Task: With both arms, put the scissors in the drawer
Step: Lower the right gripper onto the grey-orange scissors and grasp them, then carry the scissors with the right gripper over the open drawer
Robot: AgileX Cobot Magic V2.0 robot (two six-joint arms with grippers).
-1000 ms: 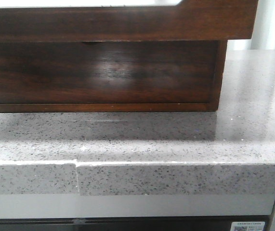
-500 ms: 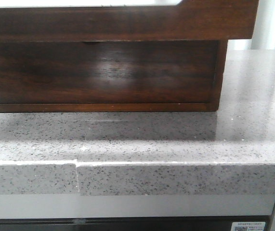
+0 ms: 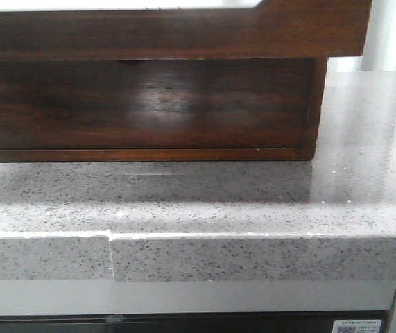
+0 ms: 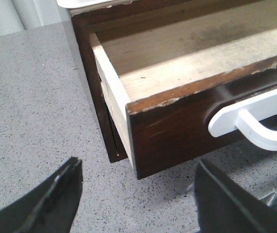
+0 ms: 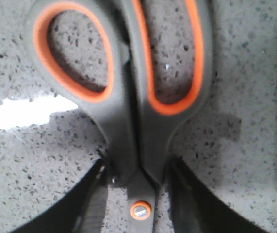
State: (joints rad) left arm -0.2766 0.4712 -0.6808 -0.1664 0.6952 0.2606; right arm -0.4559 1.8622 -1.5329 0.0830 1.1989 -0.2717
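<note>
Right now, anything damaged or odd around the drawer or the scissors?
Minor wear only: the drawer is pulled open, and the finish along its front top edge is chipped, pale wood showing. The countertop edge has a visible seam with a slight step. The scissors look intact, flanked by the right gripper fingers.

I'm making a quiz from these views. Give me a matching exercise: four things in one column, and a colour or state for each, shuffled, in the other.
Things:
1. drawer
2. scissors
3. left gripper
4. counter

Descriptions:
A. grey, speckled
B. grey handles lined with orange
C. pulled out, nothing seen inside
D. open, holding nothing

Pairs: 1-C, 2-B, 3-D, 4-A
</note>
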